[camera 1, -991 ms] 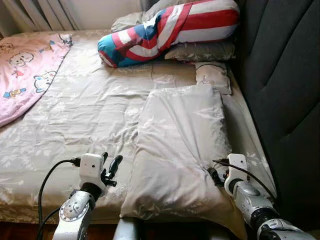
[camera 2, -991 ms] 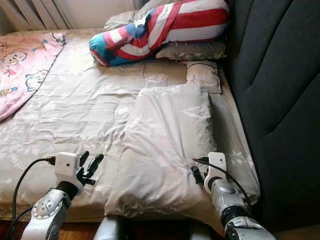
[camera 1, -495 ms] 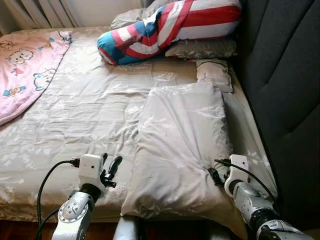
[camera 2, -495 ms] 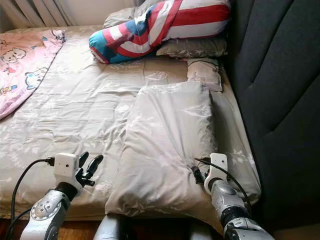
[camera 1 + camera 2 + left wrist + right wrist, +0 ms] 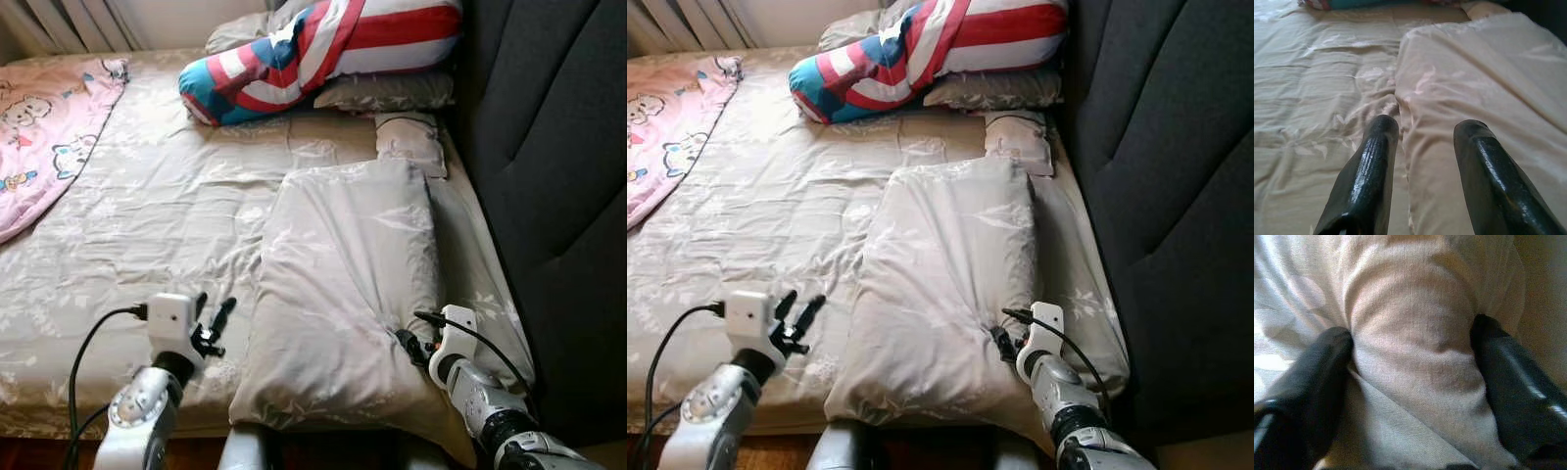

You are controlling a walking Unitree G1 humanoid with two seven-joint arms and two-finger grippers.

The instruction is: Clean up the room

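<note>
A large beige pillow (image 5: 348,284) lies lengthwise on the bed (image 5: 147,225), taking the centre and lower right of the frame beside the dark headboard (image 5: 549,147). The right gripper (image 5: 409,345), at the lower right, has its jaws clamped on a bunched fold at the pillow's right edge. The left gripper (image 5: 214,323), at the lower left, hovers over the sheet just beside the pillow's left edge, jaws apart and holding nothing. A striped cushion (image 5: 313,49) sits at the top, and a pink blanket (image 5: 44,127) at the upper left.
</note>
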